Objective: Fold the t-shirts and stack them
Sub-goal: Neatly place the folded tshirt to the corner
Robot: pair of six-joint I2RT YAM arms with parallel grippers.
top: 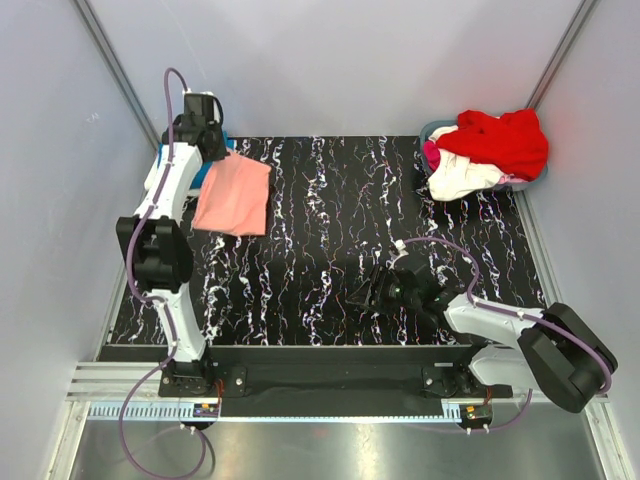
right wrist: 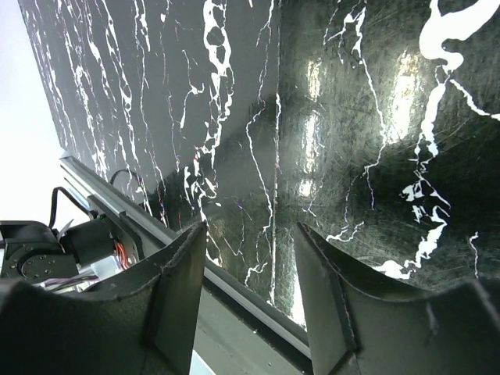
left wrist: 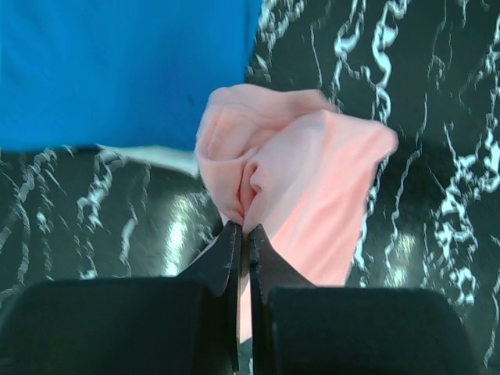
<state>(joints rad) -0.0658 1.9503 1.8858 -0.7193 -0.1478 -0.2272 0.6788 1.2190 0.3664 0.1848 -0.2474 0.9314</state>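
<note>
Left gripper (top: pixel 228 152) (left wrist: pixel 242 231), at the far left corner of the table (top: pixel 340 220): jaws closed on a bunched fold of the salmon-pink t-shirt (top: pixel 234 196) (left wrist: pixel 312 180), with only a thin slit between the fingertips. In the left wrist view the cloth puckers right at the tips and spreads away from them over the dark marbled surface. From above, the shirt reads as a folded, slightly tilted rectangle reaching from the gripper toward the near side. Whether its lower edge rests on the table or hangs clear cannot be told.

The blue t-shirt (top: pixel 203 172) (left wrist: pixel 117 70) lies just beside the gripper, on its far left. From above it is mostly hidden by the arm and the pink cloth. In the wrist view the frame cuts it off, and a pale strip along its edge cannot be identified.

Right gripper (top: pixel 366 290) (right wrist: pixel 250 228): jaws partly open, nothing between them, low over the near middle of the table beside its front rail.

A basket (top: pixel 531 183) in the far right corner holds the red t-shirt (top: pixel 502 140), the white t-shirt (top: pixel 465 176) and a sliver of the magenta t-shirt (top: pixel 432 156), heaped unfolded, well apart from both grippers.
</note>
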